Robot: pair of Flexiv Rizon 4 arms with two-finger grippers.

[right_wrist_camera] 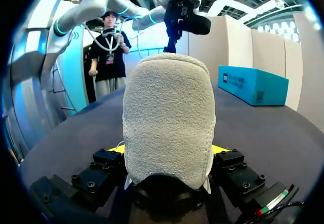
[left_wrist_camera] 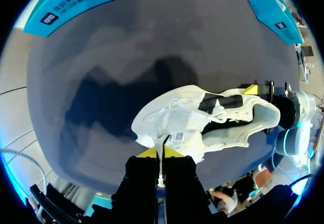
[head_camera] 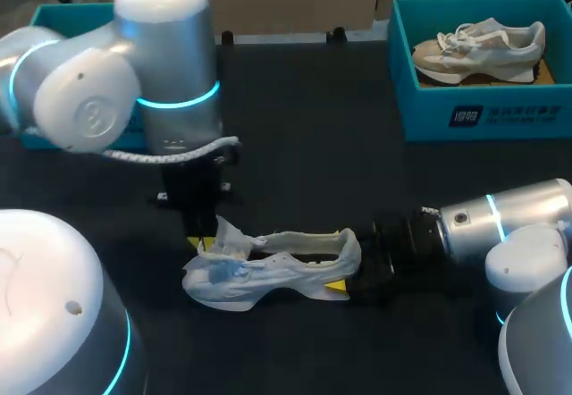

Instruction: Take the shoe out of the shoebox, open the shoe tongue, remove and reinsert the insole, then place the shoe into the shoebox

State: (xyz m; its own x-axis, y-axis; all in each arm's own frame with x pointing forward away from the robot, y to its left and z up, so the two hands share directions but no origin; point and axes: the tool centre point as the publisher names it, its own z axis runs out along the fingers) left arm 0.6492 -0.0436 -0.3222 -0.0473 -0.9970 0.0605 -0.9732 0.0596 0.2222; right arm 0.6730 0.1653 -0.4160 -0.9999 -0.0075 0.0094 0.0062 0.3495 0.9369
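A white shoe [head_camera: 277, 270] stands on its sole in the middle of the black table [head_camera: 313, 145], toe to the left. My left gripper [head_camera: 200, 238] stands over the toe end, shut on the pulled-up tongue [left_wrist_camera: 178, 139]; its yellow fingertips [left_wrist_camera: 147, 152] pinch the tongue's label. My right gripper [head_camera: 347, 279] comes in level from the right, and the shoe's fuzzy heel [right_wrist_camera: 169, 117] sits between its fingers, which touch it on both sides. The shoe's dark opening faces upward in the left wrist view. The teal shoebox [head_camera: 487, 113] stands at the back right.
A second, beige shoe [head_camera: 478, 48] lies inside the back-right shoebox. Another teal box [head_camera: 54, 21] stands at the back left, partly hidden behind my left arm. Bare black table surface lies between the boxes and the shoe.
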